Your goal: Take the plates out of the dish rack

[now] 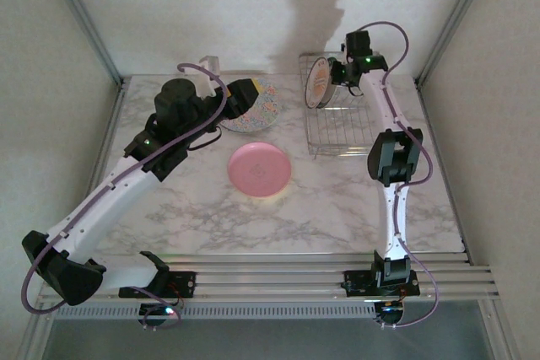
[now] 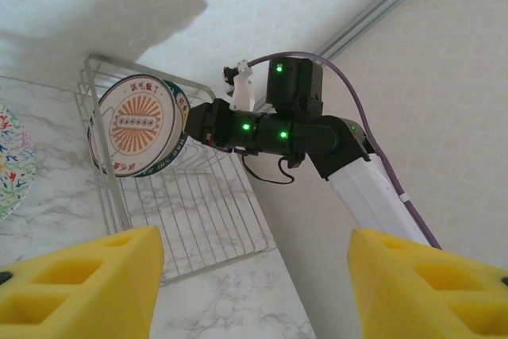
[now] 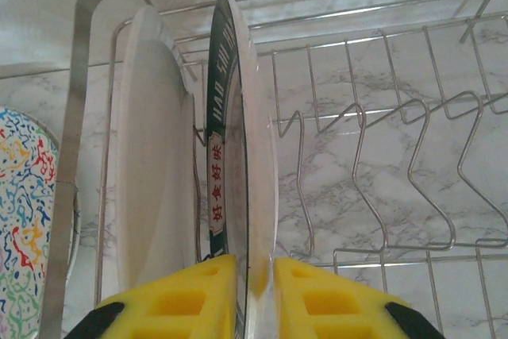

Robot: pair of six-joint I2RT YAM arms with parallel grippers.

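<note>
Silver wire forms the dish rack (image 1: 342,128) at the upper right of the overhead view. There the right hand (image 3: 254,283) seems to us still open around the rim of the green-rimmed plate (image 3: 258,164), which stands upright beside a paler plate (image 3: 151,164). We see the left hand (image 2: 254,275) released above the speckled plate (image 1: 261,111), and the pink plate (image 1: 260,169) lies flat mid-desk (image 1: 337,200).

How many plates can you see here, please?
4: the pink plate on the table, the speckled plate by the left gripper, and the green-rimmed plate plus a pale plate upright in the dish rack. One may hide under the pink.
</note>
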